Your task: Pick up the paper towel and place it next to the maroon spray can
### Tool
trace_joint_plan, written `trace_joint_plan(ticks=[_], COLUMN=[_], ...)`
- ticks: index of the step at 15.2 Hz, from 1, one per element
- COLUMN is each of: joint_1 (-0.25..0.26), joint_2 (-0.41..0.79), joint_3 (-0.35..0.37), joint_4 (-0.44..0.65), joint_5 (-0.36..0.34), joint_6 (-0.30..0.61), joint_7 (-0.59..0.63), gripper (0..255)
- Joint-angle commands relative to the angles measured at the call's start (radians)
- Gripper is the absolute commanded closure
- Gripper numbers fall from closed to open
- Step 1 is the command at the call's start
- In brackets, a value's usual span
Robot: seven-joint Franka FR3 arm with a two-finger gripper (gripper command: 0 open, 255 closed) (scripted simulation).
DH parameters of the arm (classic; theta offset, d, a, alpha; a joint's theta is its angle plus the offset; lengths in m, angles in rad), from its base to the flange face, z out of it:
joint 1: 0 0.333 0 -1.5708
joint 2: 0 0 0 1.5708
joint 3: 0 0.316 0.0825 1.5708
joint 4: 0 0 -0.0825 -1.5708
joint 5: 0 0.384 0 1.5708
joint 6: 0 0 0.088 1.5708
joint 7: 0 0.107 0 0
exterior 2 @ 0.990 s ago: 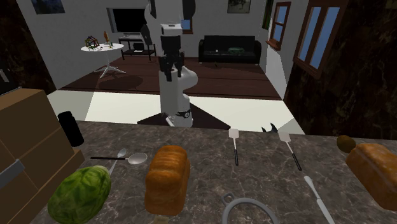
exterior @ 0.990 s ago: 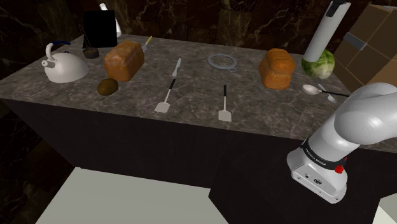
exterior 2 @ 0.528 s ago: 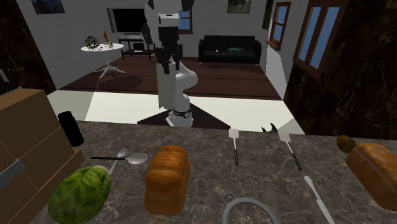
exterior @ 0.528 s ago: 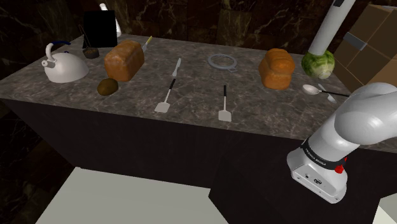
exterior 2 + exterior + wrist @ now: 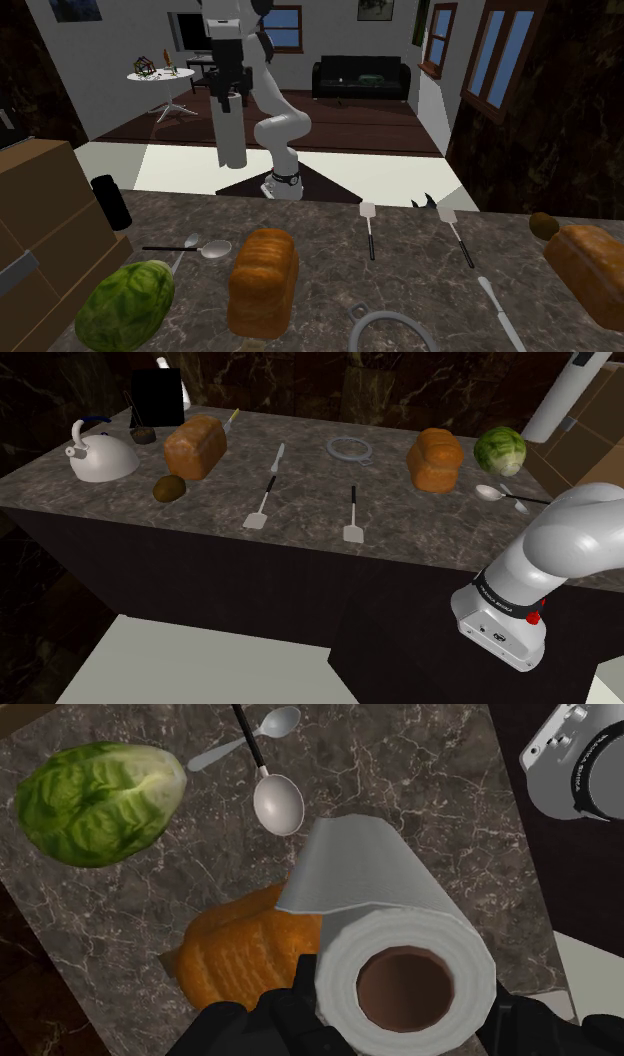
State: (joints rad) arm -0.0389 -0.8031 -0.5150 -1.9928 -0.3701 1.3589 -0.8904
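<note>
The paper towel [image 5: 385, 904] is a white roll with a brown core, clasped at its end between my two black fingers, so my gripper [image 5: 402, 999] is shut on it. In the second exterior view the gripper [image 5: 227, 98] holds the roll [image 5: 231, 135] hanging upright in the air, beyond the counter's far edge. In the shoulder view the roll [image 5: 562, 400] hangs tilted at the top right, above the counter's right end. A dark spray can [image 5: 110, 203] stands at the counter's far left edge in the second exterior view, beside a cardboard box [image 5: 40, 230].
Below the roll lie a green cabbage [image 5: 95, 799], an orange-brown bread loaf [image 5: 245, 954] and two spoons [image 5: 275, 799]. Further along the dark marble counter [image 5: 400, 517] are two spatulas [image 5: 353, 517], a knife [image 5: 278, 457], a wire ring [image 5: 349, 449], a second loaf [image 5: 195, 446] and a white kettle [image 5: 100, 452].
The arm has swung the held roll toward the shoulder view's right and the second exterior view's left, uncovering the cabbage. Nothing on the counter has moved.
</note>
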Motion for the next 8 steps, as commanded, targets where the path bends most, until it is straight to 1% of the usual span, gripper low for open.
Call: trace_joint_plan(ticks=[1, 8], joint_1=[-0.010, -0.027], joint_2=[-0.014, -0.037], joint_3=[-0.034, -0.159], joint_4=[0.017, 0.097], joint_5=[-0.027, -0.120], joint_6=[-0.017, -0.058], joint_7=[-0.049, -0.214], gripper=[255, 255])
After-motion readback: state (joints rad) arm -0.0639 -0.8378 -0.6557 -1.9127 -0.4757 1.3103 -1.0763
